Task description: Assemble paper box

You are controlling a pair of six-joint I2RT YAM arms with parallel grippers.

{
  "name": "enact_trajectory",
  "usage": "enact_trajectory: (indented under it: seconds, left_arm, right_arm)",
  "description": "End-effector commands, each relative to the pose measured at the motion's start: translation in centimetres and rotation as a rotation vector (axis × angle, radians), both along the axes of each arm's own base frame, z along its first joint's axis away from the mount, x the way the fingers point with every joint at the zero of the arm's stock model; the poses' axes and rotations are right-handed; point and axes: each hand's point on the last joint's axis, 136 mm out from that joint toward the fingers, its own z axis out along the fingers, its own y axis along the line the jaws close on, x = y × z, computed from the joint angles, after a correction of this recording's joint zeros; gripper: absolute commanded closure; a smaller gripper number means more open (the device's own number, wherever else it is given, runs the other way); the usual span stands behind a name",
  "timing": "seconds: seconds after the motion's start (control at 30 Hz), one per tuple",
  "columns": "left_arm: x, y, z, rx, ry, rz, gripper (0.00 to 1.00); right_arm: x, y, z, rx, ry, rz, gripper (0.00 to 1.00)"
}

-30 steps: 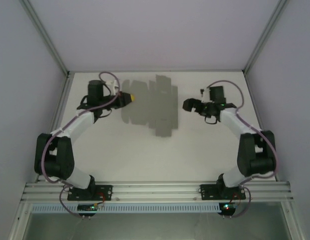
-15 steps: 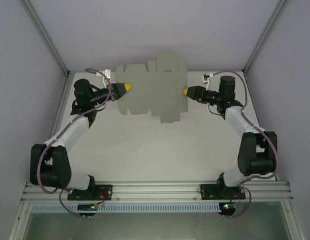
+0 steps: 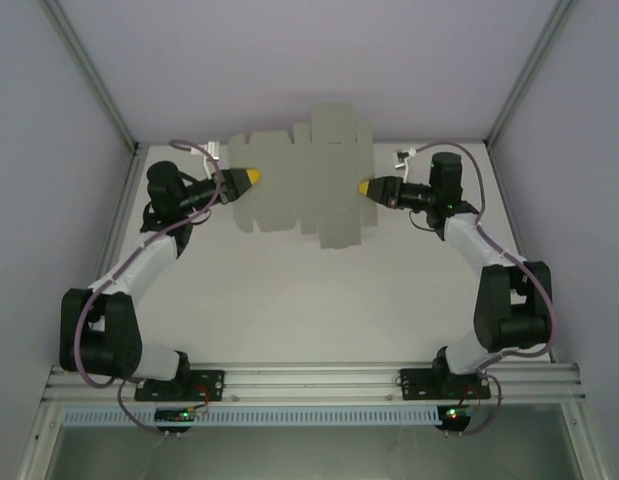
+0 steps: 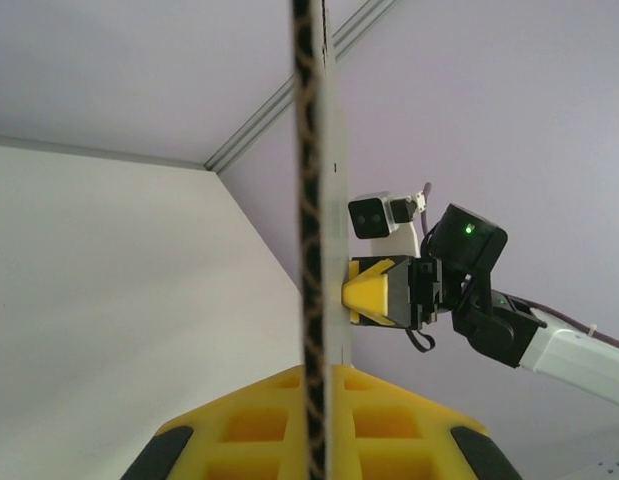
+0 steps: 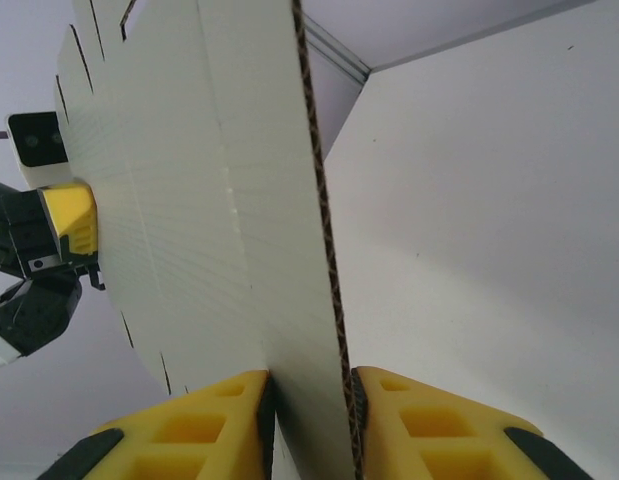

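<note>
The paper box (image 3: 304,185) is a flat grey die-cut cardboard sheet with flaps and tabs, held up in the air above the far half of the table. My left gripper (image 3: 251,178) is shut on its left edge. In the left wrist view the sheet (image 4: 311,200) runs edge-on between the yellow fingers of that gripper (image 4: 324,420), with the right gripper (image 4: 374,292) at its far side. My right gripper (image 3: 365,188) is closing on the right edge. In the right wrist view the sheet (image 5: 189,180) sits slightly tilted between both pads of the right gripper (image 5: 309,420).
The white table (image 3: 309,300) lies below the sheet. Pale enclosure walls with metal corner posts (image 3: 89,70) close in the back and sides. An aluminium rail (image 3: 309,380) carrying both arm bases runs along the near edge.
The sheet was held lower a second ago; the left gripper has raised it. The right arm swung in to the sheet's right edge and its jaws are closing on it.
</note>
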Motion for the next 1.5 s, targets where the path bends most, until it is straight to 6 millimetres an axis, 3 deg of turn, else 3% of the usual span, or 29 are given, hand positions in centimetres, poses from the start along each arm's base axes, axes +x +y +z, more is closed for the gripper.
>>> enact_trajectory:
  seconds: [0.0,0.37,0.47,0.6,0.7,0.83,0.9,0.97,1.0,1.1,1.27,1.37,1.47]
  left_arm:
    - [-0.3,0.7,1.9,0.003,-0.093,0.049,1.00]
    - [0.5,1.6,1.2,0.024,-0.072,0.104,1.00]
    - [0.7,1.6,0.6,0.029,-0.053,0.106,1.00]
    - [0.8,1.6,-0.4,0.037,-0.029,0.114,1.00]
    - [1.0,1.8,-1.1,0.048,-0.004,0.122,0.99]
    - [1.3,2.3,-3.5,0.087,0.069,0.170,0.74]
    - [1.7,3.0,-5.8,0.132,0.137,0.224,0.45]
    - [2.1,4.2,-8.6,0.204,0.218,0.304,0.20]
    - [2.2,4.9,-10.4,0.256,0.256,0.349,0.01]
    - [1.8,6.7,-14.2,0.360,0.355,0.443,0.00]
    - [0.3,9.1,-18.4,0.511,0.485,0.525,0.00]
    - [-0.3,9.5,-19.6,0.560,0.520,0.527,0.00]
    - [0.1,8.4,-18.9,0.548,0.497,0.474,0.00]
  right_arm:
    - [-1.3,-0.2,0.0,-0.025,0.002,0.011,0.68]
    - [-2.2,0.1,0.2,0.002,-0.005,0.041,0.71]
    - [-2.1,0.0,0.3,-0.002,-0.010,0.026,0.79]
    - [-1.4,-0.8,-0.4,-0.111,-0.023,-0.053,0.99]
    - [-0.8,-1.7,-1.7,-0.295,-0.023,-0.141,1.00]
    - [0.0,-4.4,-4.6,-0.827,-0.079,-0.290,1.00]
    - [0.0,-4.7,-5.3,-1.063,-0.130,-0.305,1.00]
    - [-0.4,-3.2,-5.9,-1.102,-0.164,-0.217,1.00]
    - [-0.8,-2.0,-6.2,-1.082,-0.190,-0.152,1.00]
    - [-2.1,0.5,-7.4,-1.007,-0.198,-0.006,1.00]
    - [-3.4,1.7,-10.9,-1.003,-0.138,0.112,1.00]
    - [-2.7,0.8,-12.9,-1.146,-0.172,0.122,1.00]
    - [-0.9,0.6,-13.5,-1.319,-0.354,0.146,1.00]
